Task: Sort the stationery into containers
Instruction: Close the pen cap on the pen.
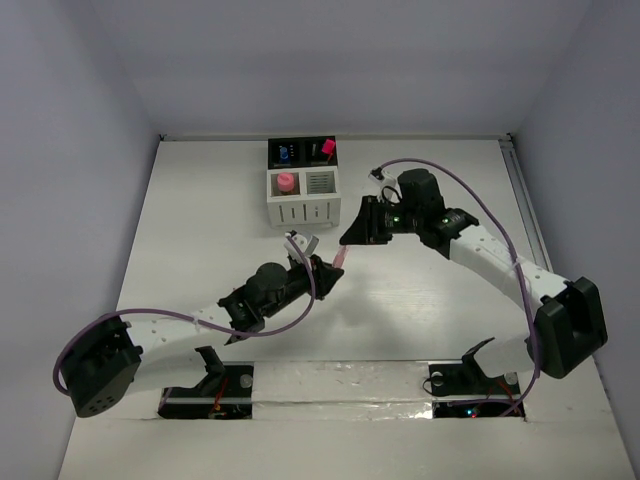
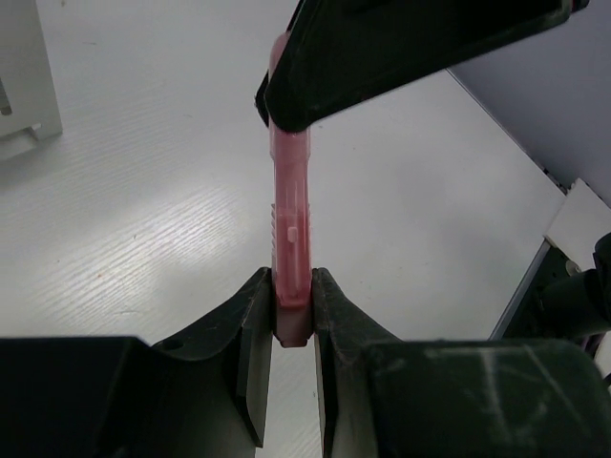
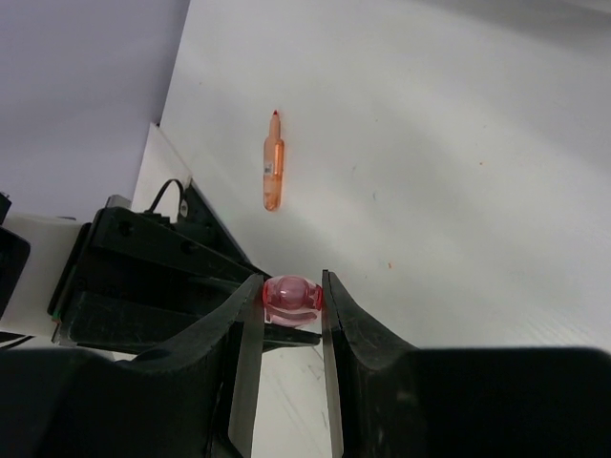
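Pink pen (image 1: 341, 259) hangs over the table (image 1: 200, 250), pinched at both ends: left gripper (image 2: 291, 286) clamps the near end, right gripper (image 3: 293, 291) the far end.
Risk: one arm pulls before the other lets go, so the pen twists, bends or drops. Orange pen (image 3: 273, 162) lies loose on the table. Beyond, containers (image 1: 300, 212) are part-filled; the right gripper sits near their front corner and could clip it.

The white counter (image 1: 200, 270) is carrying a block of four square cups (image 1: 300, 212), which is standing at its far side. An orange pen (image 3: 273, 162) is lying flat on the bare surface by itself. Only the right wrist view is showing it, so where it lies relative to the block cannot be told. The left arm's base (image 1: 215, 385) and the right arm's base (image 1: 465, 385) are sitting at the edge opposite the block.
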Tool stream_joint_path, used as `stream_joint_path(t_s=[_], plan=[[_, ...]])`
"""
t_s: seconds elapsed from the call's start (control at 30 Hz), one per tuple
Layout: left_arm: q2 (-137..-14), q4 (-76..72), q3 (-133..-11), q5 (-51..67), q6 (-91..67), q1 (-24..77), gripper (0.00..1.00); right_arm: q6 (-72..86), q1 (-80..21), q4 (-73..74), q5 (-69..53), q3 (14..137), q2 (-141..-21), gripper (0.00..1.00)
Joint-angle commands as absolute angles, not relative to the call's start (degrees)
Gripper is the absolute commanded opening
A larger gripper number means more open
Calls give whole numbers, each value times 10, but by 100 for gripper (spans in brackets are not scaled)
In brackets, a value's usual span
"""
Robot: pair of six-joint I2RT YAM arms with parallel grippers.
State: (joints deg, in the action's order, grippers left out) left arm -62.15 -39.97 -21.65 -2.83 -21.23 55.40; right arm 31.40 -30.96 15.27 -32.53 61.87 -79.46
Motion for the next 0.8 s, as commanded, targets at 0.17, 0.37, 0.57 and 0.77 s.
stream_joint_path(t_s=[0.17, 0.37, 0.57, 0.77], plan=[[-583, -461, -271, -34, -198, 560, 0, 304, -346, 133, -299, 601, -809, 0], [-567, -444, -279, -50, -186, 560, 0, 302, -366, 134, -282, 585, -803, 0], [-549, -413, -302, -67, -169, 560, 0, 307, -385, 120, -259, 550, -798, 0], [-512, -393, -337, -86, -149, 554, 0, 324, -414, 77, -253, 502, -806, 0]])
